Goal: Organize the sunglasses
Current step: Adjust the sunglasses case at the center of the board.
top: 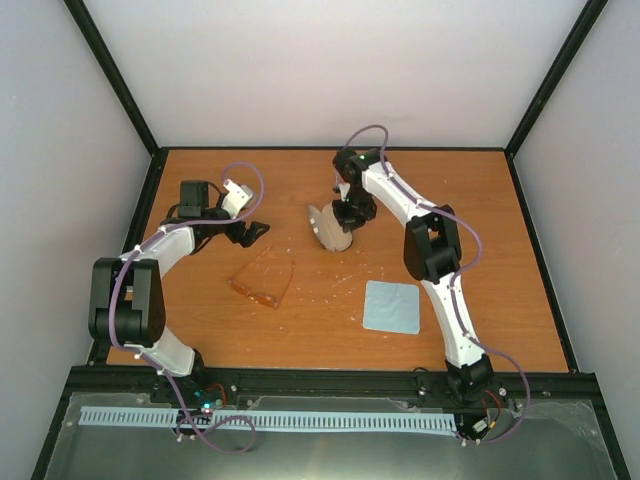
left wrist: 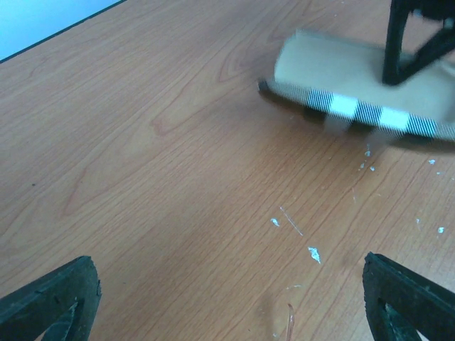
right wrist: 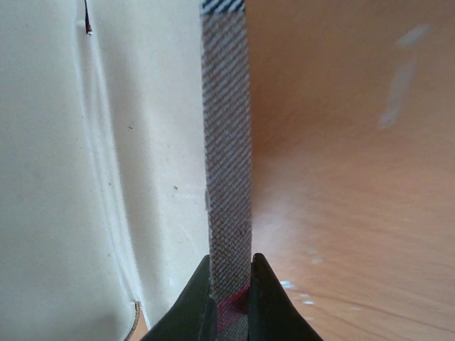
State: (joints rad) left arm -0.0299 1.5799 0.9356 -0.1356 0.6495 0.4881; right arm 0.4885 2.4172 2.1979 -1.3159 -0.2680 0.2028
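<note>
The sunglasses point(top: 265, 281), thin orange-brown frame with clear lenses, lie on the table left of centre. Only the tip of one arm shows in the left wrist view point(left wrist: 289, 321). The striped case point(top: 330, 228) stands open further back, its cream lining showing point(right wrist: 106, 142). My right gripper point(top: 350, 212) is shut on the case's striped edge point(right wrist: 227, 177); its jaws pinch it from both sides point(right wrist: 231, 291). My left gripper point(top: 255, 232) is open and empty, just behind the sunglasses and left of the case point(left wrist: 355, 85). Its fingers point(left wrist: 53, 302) stand wide apart over bare wood.
A square light-blue cloth point(top: 391, 306) lies flat at the front right of centre. Small white flecks point(left wrist: 313, 253) dot the wood between case and sunglasses. Black frame posts and grey walls bound the table point(top: 480, 200).
</note>
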